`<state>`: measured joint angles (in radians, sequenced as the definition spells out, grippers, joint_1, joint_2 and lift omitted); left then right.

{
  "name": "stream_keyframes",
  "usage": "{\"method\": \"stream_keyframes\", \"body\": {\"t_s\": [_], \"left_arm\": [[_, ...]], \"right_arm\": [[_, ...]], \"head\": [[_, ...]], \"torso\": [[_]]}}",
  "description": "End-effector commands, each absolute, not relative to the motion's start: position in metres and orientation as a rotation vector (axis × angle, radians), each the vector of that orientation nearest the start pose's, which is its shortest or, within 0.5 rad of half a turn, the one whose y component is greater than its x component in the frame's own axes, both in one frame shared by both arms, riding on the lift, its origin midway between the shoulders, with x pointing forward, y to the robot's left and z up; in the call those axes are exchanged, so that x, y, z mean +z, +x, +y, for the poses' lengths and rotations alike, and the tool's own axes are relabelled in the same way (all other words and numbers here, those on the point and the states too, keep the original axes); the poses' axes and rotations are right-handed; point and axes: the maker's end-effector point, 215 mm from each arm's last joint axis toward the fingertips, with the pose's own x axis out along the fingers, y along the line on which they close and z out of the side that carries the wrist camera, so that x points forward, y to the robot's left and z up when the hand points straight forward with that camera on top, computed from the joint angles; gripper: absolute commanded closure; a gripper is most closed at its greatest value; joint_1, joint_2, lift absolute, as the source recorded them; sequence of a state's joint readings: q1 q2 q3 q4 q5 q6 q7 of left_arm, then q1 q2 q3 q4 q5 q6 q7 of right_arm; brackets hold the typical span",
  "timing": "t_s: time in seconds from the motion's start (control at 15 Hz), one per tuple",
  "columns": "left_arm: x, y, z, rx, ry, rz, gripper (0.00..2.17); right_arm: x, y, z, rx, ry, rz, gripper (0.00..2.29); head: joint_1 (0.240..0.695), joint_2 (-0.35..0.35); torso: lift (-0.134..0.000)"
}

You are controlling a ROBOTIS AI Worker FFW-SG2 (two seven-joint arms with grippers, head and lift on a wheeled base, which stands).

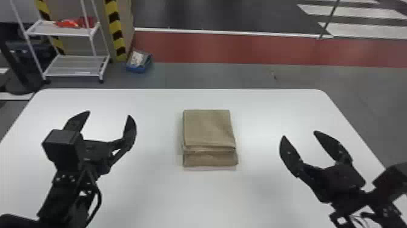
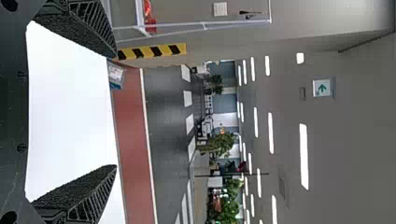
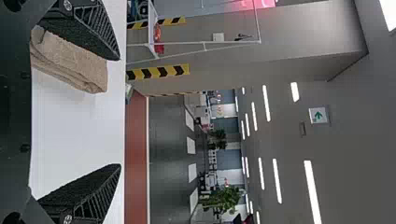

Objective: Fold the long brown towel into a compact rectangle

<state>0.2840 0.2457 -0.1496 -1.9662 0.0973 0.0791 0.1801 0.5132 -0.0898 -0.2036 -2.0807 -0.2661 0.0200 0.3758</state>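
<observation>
The brown towel (image 1: 209,129) lies folded on the white tabletop (image 1: 209,197), between the spread jaws of the left gripper (image 1: 109,113) and those of the right gripper (image 1: 299,134), apart from both. Its near strip seems to be a lower layer. Beyond the left jaws, a white cart (image 1: 72,65) stands near a blue box (image 1: 137,68).

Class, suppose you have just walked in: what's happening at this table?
A two-armed robot is at work folding a brown towel. The towel lies folded into a compact stack on the white table, one layer jutting out on the near side. Neither gripper is touching it: the left gripper and the right gripper hang on either side, fingers open.
</observation>
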Motion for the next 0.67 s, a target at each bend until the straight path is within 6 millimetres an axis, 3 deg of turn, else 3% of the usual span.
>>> {"method": "stream_keyframes", "body": {"t_s": [0.0, 0.6], "left_arm": [[-0.309, 0.499, 0.238, -0.005, 0.103, -0.022, 0.04], [-0.309, 0.48, 0.248, -0.01, 0.094, -0.037, 0.04]], "right_arm": [[-0.316, 0.422, -0.272, 0.204, 0.1, -0.009, 0.07], [-0.311, 0.413, -0.281, 0.08, 0.122, -0.026, 0.1]], "head": [[0.695, -0.062], [0.695, -0.044]], "torso": [[-0.128], [-0.128]]}}
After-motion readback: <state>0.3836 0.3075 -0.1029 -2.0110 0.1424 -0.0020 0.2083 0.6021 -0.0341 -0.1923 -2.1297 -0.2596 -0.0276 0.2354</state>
